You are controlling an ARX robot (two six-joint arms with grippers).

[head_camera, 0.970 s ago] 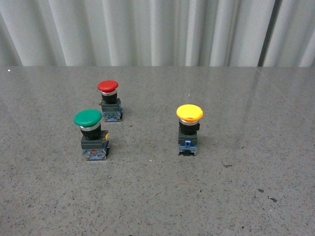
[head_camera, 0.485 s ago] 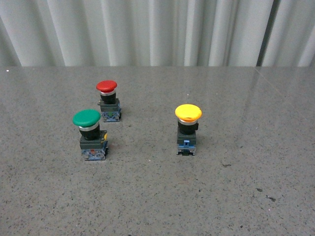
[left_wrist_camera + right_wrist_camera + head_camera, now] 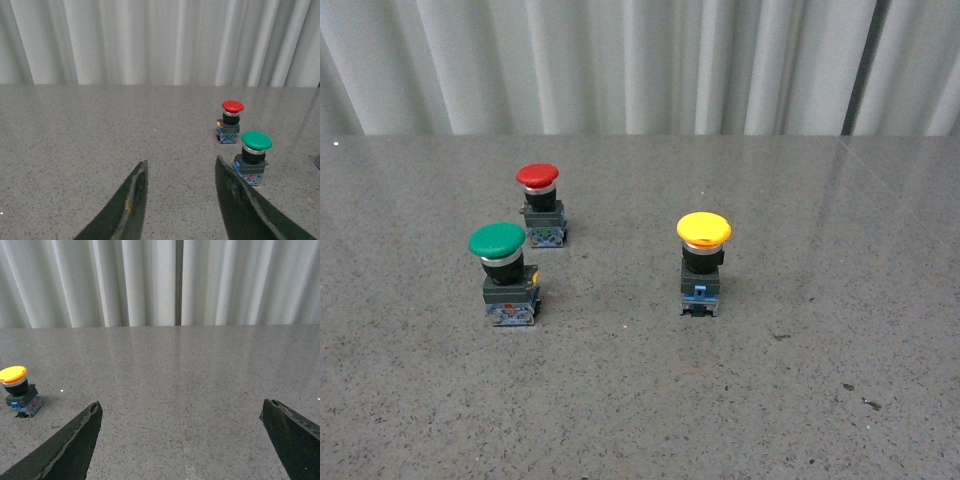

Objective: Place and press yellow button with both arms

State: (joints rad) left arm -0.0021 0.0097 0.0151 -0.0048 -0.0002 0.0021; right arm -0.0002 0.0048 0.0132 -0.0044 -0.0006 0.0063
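The yellow button (image 3: pixel 704 231) stands upright on the grey stone table (image 3: pixel 640 400), right of centre in the front view, with a round yellow cap, black body and blue base. It also shows small in the right wrist view (image 3: pixel 13 375), well off to one side of my right gripper (image 3: pixel 180 407), which is open wide and empty over bare table. My left gripper (image 3: pixel 181 167) is open and empty; only a sliver of the yellow button's base is in its view, at the right edge. Neither arm shows in the front view.
A green-capped button (image 3: pixel 498 241) and a smaller red-capped button (image 3: pixel 538 176) stand at the left of the table; both also show in the left wrist view, green (image 3: pixel 256 141) close beside one finger, red (image 3: pixel 232 106) further off. White curtains (image 3: pixel 640 60) hang behind the table.
Nothing on the table has moved; the front view only jitters by a few pixels.
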